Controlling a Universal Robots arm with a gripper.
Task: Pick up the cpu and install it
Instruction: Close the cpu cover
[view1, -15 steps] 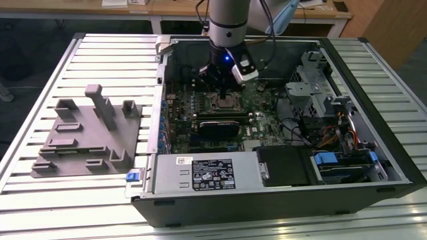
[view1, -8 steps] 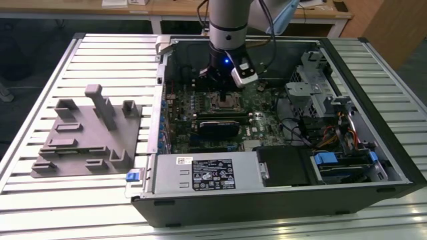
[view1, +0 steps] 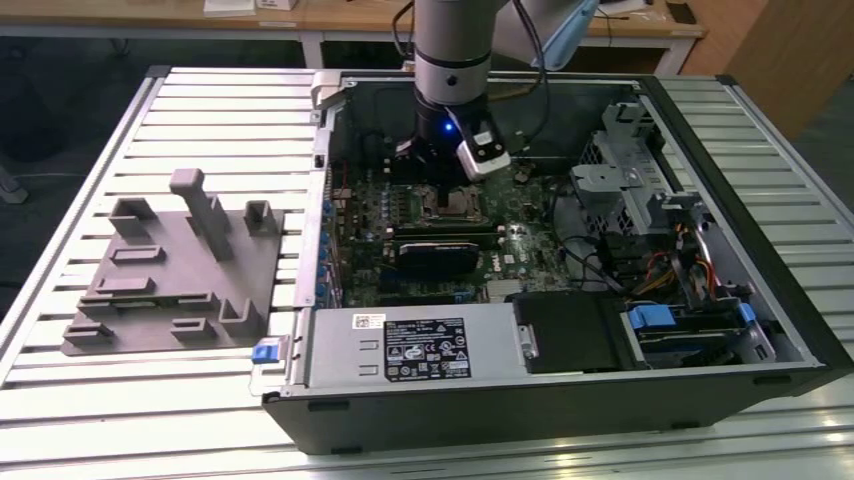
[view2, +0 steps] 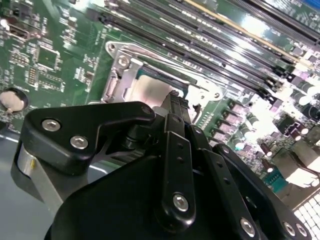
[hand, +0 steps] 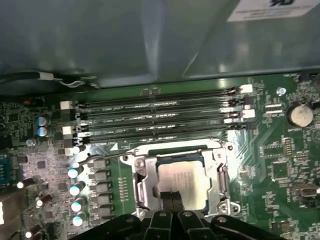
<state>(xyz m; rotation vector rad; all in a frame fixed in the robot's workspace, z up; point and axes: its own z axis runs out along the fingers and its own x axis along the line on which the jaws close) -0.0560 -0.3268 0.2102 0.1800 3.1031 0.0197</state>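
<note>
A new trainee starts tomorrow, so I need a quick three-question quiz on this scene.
1. Fill in (inside or outside): the grey fixture stands ____ the case.
2. True or false: the cpu lies on the fixture.
3. The gripper is: A) over the fixture B) over the socket C) outside the case.
Key: 1 outside; 2 false; 3 B.

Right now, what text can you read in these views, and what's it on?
Only "DELL" is legible.
Black-and-white label on the silver power supply box: print too small to read.
White sticker on the grey case wall: dark marks, cut off, unreadable.
Pale silvery square cpu: faint markings, unreadable.
Green motherboard: "DELL" in white; other printing too small to read.
</note>
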